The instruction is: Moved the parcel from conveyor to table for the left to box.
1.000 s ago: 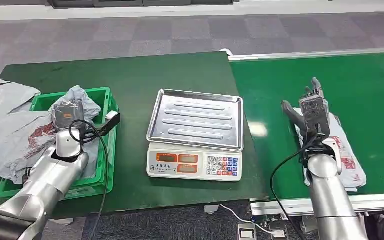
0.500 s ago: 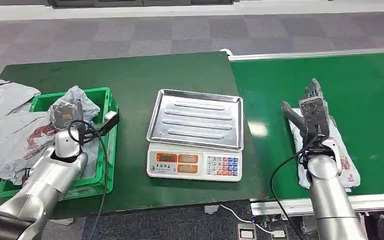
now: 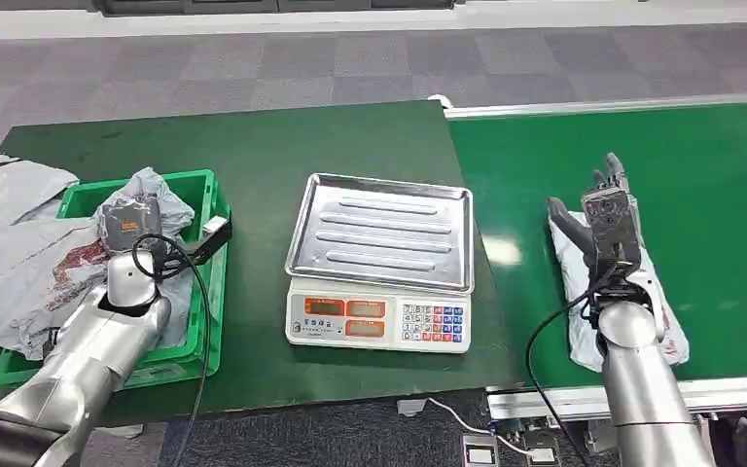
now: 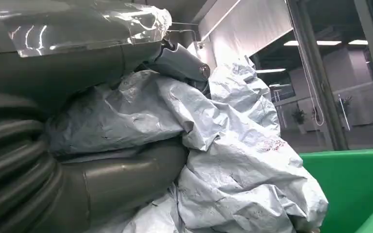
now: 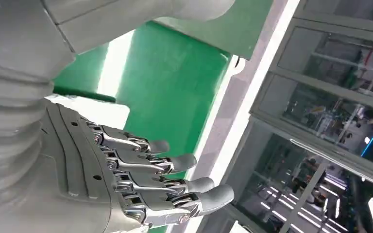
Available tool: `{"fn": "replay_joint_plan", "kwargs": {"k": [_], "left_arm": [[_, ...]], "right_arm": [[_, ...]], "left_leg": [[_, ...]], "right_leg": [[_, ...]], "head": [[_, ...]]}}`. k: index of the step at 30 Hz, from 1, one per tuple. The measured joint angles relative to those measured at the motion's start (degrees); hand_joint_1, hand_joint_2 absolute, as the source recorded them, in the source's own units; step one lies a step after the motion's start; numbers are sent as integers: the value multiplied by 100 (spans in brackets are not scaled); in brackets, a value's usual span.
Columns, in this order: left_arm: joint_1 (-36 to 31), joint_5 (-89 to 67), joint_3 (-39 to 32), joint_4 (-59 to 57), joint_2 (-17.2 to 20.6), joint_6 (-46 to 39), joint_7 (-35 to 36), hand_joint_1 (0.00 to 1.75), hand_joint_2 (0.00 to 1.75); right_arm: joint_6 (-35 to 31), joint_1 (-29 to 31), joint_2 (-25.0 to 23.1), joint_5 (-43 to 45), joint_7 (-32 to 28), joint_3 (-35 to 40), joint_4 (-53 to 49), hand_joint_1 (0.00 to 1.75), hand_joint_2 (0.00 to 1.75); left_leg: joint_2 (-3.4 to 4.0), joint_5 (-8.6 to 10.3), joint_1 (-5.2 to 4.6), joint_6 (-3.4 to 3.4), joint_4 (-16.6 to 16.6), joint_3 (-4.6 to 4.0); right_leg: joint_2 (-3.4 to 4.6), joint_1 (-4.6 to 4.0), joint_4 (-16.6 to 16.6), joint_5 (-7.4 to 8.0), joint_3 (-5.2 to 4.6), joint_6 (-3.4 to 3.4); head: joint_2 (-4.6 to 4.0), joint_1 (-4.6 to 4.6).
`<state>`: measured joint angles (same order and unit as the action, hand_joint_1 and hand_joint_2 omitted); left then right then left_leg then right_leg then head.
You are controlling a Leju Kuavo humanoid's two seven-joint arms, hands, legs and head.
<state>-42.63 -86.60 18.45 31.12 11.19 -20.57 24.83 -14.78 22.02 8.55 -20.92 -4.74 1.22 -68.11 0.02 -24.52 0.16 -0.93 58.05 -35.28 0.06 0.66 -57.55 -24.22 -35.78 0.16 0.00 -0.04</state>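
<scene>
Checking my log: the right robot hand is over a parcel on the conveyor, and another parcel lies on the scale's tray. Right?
Not quite. The head view shows the scale tray bare. The right robot hand is indeed over the parcel on the conveyor.

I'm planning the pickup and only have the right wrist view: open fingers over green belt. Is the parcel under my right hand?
Observer: Yes. The head view shows the parcel lying on the conveyor beneath the right hand.
Operator: What's on the table beside the belt?
Observer: A scale with a steel tray on top.
Operator: Is the left hand free?
Observer: No. The left hand grips a grey bag over the green crate.
</scene>
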Motion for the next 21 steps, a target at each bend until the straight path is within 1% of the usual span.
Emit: {"fn": "replay_joint_plan", "kwargs": {"k": [7,8,12,13,14,15,16,17,18,19,20,21], "left_arm": [[0,0,0,0,0,2,0,175,175],[0,0,0,0,0,2,0,0,175],[1,0,0,0,0,0,0,0,175],[7,132,-11,0,-2,2,-147,0,175],[40,559,-108,24,-20,4,-572,0,175],[118,1237,-336,98,-66,4,-1248,0,175],[197,2165,-604,177,-118,2,-1967,0,175],[276,2727,-777,225,-153,-2,-2354,0,175],[325,3315,-905,276,-170,-15,-2602,0,0],[355,3539,-977,300,-175,-17,-2561,0,0],[368,3522,-1032,302,-175,-17,-2538,0,0],[368,3480,-1091,304,-179,-18,-2529,0,0]], "right_arm": [[0,0,0,0,0,-7,0,0,175],[0,0,0,0,0,-9,0,0,175],[0,0,0,-2,0,-13,0,0,175],[-31,-16,13,-158,152,-20,2,0,175],[-132,-90,138,-607,572,-22,70,0,175],[-281,-149,298,-1193,1081,-22,233,0,175],[-569,-185,525,-2360,1924,-61,587,0,175],[-733,-275,626,-3082,2356,-129,810,0,175],[-897,-355,752,-3893,2674,-254,1061,0,175],[-953,-402,794,-4274,2533,-330,1196,0,175],[-940,-412,846,-4419,2331,-371,1283,0,175],[-903,-431,879,-4363,2245,-406,1372,0,175]], "left_leg": [[0,0,0,0,0,0],[0,0,0,0,0,0],[0,0,0,0,0,0],[2,-1,0,-1,1,4],[1,-2,0,1,2,5],[-15,-8,0,10,2,7],[-40,-9,1,15,5,5],[-66,-4,1,22,6,-1],[-73,-4,-2,22,6,-11],[-68,-6,-4,20,6,-12],[-41,-14,-5,15,6,-8],[-18,-20,-6,23,8,-1]], "right_leg": [[0,0,0,0,0,0],[0,0,0,0,0,0],[0,0,0,0,0,0],[1,0,3,-1,-7,0],[0,0,7,-3,-3,1],[-19,0,11,-12,17,15],[-39,-1,13,-19,30,25],[-72,-1,13,-22,33,23],[-81,3,10,-21,29,23],[-76,7,10,-18,23,22],[-51,8,10,-14,17,21],[-29,8,13,-13,16,20]], "head": [[0,0],[0,0],[0,0],[0,0],[0,-2],[0,-2],[0,0],[0,2],[0,4],[0,4],[0,2],[0,4]]}}
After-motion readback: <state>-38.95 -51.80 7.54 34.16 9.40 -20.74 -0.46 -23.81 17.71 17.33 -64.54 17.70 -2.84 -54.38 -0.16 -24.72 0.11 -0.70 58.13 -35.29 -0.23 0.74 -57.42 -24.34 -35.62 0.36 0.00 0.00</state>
